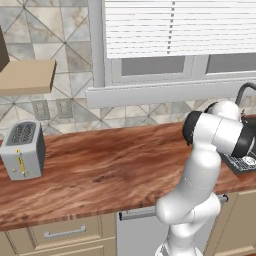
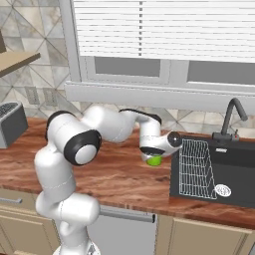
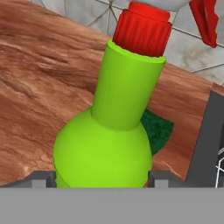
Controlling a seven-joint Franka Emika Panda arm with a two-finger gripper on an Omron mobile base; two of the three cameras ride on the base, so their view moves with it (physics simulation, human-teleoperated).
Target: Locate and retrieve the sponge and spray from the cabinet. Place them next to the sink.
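I start with the wooden counter, which fills the middle band of the right base view, with the sink at its right end and the wire rack along the basin's left side. My arm reaches from the lower left of that frame toward the centre, and the gripper hangs just left of the sink's edge, pointing down at the counter.

The spray sits between my fingers. In the hand view its green body fills the lower centre, its neck runs up and slightly right toward the red collar at the top of the frame, so the long axis lies across my line of sight. The finger tips show at either flank of the bottle, low in the frame, close against it. I cannot tell whether they are pressing on it or standing just clear, nor whether its base is on the wood.

The sponge lies flat on the counter behind the bottle, right of centre in the hand view, between the bottle and the dark sink wall at the right edge. I judge both items are already beside the sink, so my next move turns on backing off from the bottle without tipping it.
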